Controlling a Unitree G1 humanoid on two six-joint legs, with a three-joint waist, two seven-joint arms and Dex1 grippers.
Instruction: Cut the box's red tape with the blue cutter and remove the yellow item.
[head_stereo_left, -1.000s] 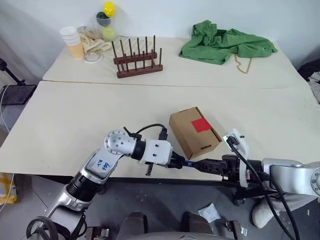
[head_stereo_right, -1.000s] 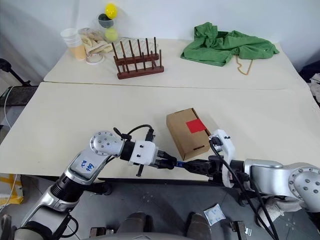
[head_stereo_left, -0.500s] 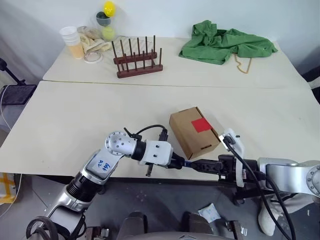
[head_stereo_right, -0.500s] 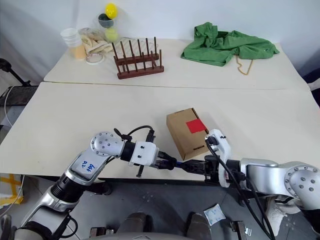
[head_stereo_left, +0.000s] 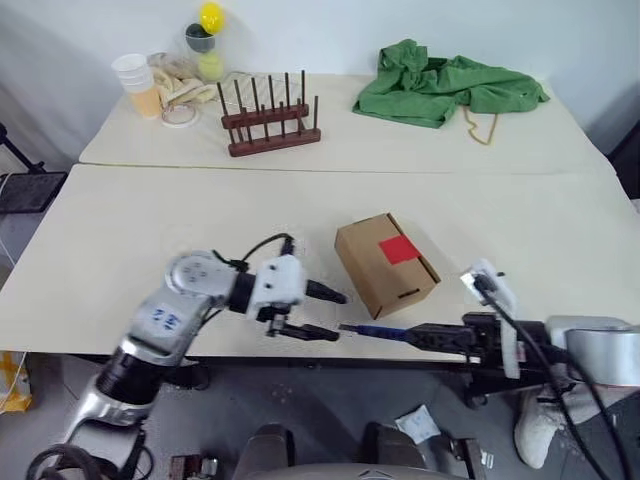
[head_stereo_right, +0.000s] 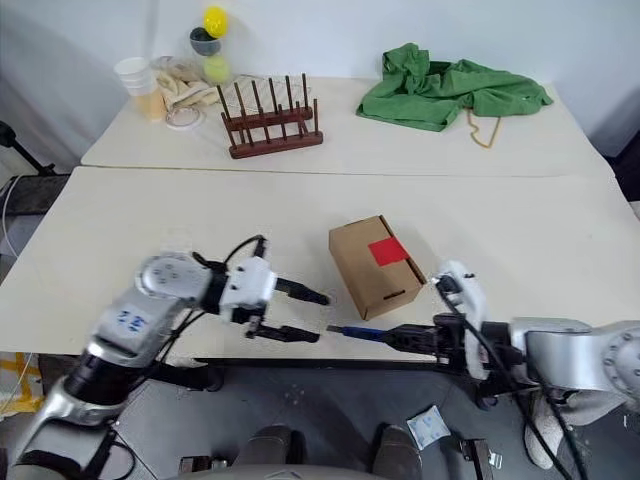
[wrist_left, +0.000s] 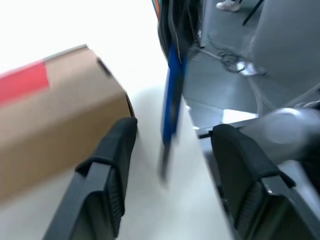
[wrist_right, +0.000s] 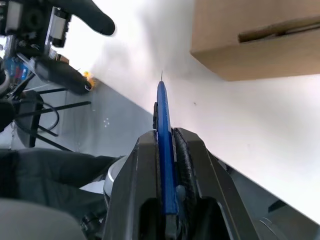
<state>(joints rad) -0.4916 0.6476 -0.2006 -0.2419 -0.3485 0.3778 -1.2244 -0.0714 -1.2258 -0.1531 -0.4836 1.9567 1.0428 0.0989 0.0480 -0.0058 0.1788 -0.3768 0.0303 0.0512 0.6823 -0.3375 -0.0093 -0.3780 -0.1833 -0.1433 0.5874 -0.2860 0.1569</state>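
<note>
Two tools — left tool (head_stereo_left: 322, 314) spread, right tool (wrist_right: 165, 145) clamping the blue cutter (head_stereo_left: 378, 329), seemingly bladed.

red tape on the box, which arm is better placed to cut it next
Right, most likely. The right gripper is shut on the blue cutter, tip out near the box with the red tape uncut. The left gripper is open and empty.
</note>
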